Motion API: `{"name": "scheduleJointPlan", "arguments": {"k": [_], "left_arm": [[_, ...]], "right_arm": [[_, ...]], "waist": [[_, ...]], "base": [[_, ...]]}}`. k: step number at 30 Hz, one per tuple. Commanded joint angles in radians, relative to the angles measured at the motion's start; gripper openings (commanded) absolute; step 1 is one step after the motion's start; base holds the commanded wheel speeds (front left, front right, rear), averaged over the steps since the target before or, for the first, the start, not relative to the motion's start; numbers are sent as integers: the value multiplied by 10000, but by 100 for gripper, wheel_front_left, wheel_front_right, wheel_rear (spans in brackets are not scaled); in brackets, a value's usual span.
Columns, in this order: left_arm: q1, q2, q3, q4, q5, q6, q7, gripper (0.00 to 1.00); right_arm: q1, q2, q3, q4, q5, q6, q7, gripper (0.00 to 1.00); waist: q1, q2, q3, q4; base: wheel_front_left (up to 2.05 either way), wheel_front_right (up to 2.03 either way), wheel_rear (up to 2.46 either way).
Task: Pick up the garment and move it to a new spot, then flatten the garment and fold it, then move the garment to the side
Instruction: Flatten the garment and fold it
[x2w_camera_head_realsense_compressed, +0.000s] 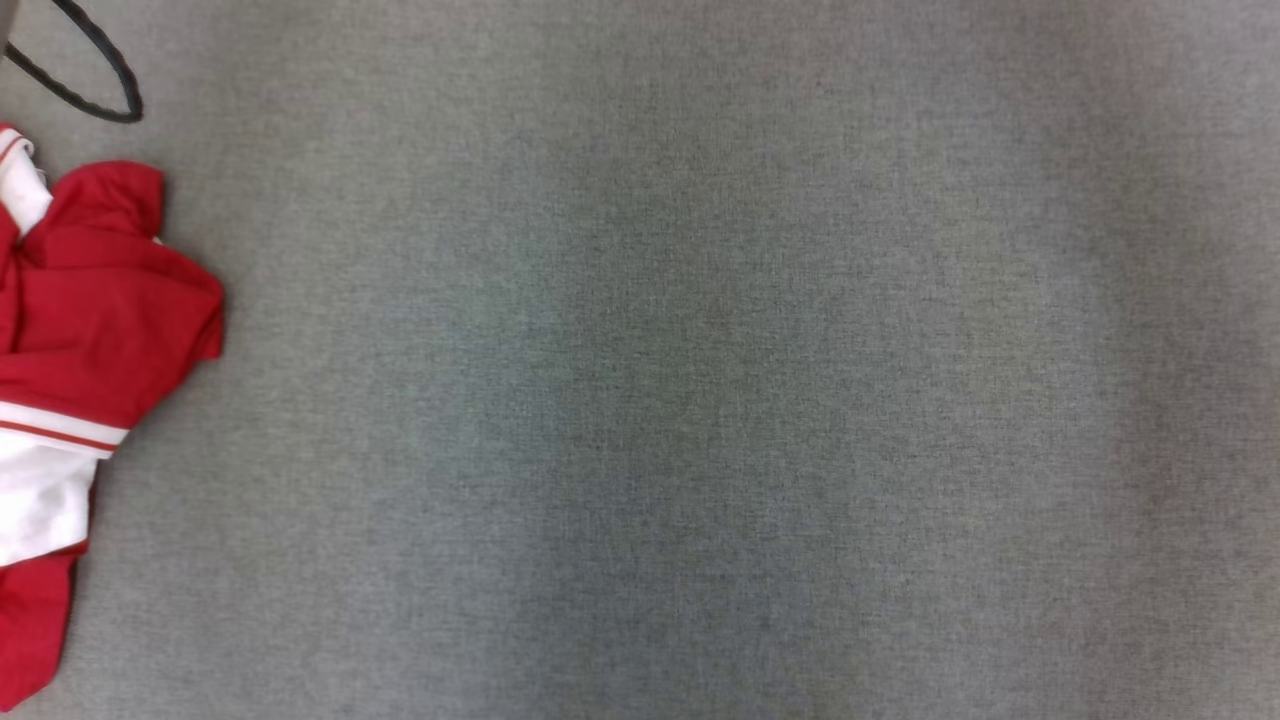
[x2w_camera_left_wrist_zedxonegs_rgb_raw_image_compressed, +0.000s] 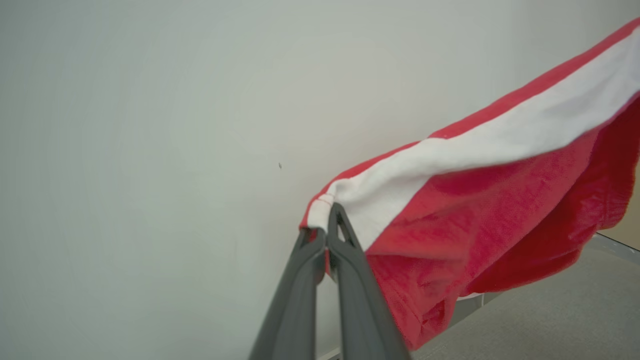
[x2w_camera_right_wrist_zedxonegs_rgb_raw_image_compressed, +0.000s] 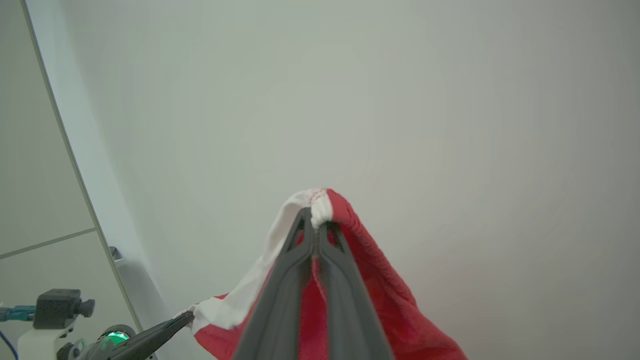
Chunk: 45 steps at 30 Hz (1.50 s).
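The garment (x2w_camera_left_wrist_zedxonegs_rgb_raw_image_compressed: 500, 210) is red with a white band. My left gripper (x2w_camera_left_wrist_zedxonegs_rgb_raw_image_compressed: 327, 220) is shut on a white hemmed corner, and the cloth stretches up and to the right, in the air before a pale wall. In the right wrist view my right gripper (x2w_camera_right_wrist_zedxonegs_rgb_raw_image_compressed: 315, 220) is shut on another bunched red and white edge of the garment (x2w_camera_right_wrist_zedxonegs_rgb_raw_image_compressed: 370, 280), which drapes down both sides of the fingers. The left gripper (x2w_camera_right_wrist_zedxonegs_rgb_raw_image_compressed: 182, 317) shows there at the lower left, pinching the white corner. Red and white cloth (x2w_camera_head_realsense_compressed: 90, 330) lies crumpled at the left edge of the head view; I cannot tell whether it belongs to the held garment.
The grey fabric-covered surface (x2w_camera_head_realsense_compressed: 700, 400) spreads across the head view. A black cable loop (x2w_camera_head_realsense_compressed: 100, 70) lies at its top left corner. A pale wall (x2w_camera_right_wrist_zedxonegs_rgb_raw_image_compressed: 400, 100) stands behind the grippers. A device with a green light (x2w_camera_right_wrist_zedxonegs_rgb_raw_image_compressed: 112, 337) sits at the lower left.
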Motion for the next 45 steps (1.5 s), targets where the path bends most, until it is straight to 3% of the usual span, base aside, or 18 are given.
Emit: {"name": "scheduleJointPlan", "arguments": {"k": [1, 7, 14, 20, 28, 34, 45], "left_arm": [[81, 69, -260, 0, -155, 18, -68, 0], [1215, 545, -1877, -594, -921, 18, 277, 0], [2978, 1704, -3411, -2449, -2600, 18, 1944, 0], [4628, 2888, -3641, -4535, -3843, 18, 3647, 0], [6704, 4009, -3681, -6316, -4741, 16, 4567, 0], [8026, 4816, -3672, -7708, -5619, 63, 5452, 0], [9130, 6259, -3675, -9953, -6806, 927, 6331, 0]], "right_arm": [[167, -92, 198, -90, 183, -19, 53, 0], [1629, -743, 1632, -605, 872, -19, 1304, 0], [4113, -1798, 2967, -2042, 1934, -17, 2547, 0], [5967, -2571, 3954, -3333, 2344, -19, 3227, 0], [7943, -3419, 5246, -4189, 2730, -19, 4198, 0], [9262, -4055, 5696, -5303, 3008, -19, 4154, 0], [10726, -5094, 5985, -6819, 3630, -19, 4158, 0]], "waist": [[-2, 0, -133, 15], [-2, 0, -916, 125], [-2, 0, -2168, 107], [-2, 0, -3220, 40], [-2, 0, -4268, -114], [-2, 0, -4719, -221], [-2, 0, -4943, -462]], "base": [[0, 0, 0], [0, 0, 0], [0, 0, 0], [0, 0, 0], [0, 0, 0], [0, 0, 0], [0, 0, 0]]}}
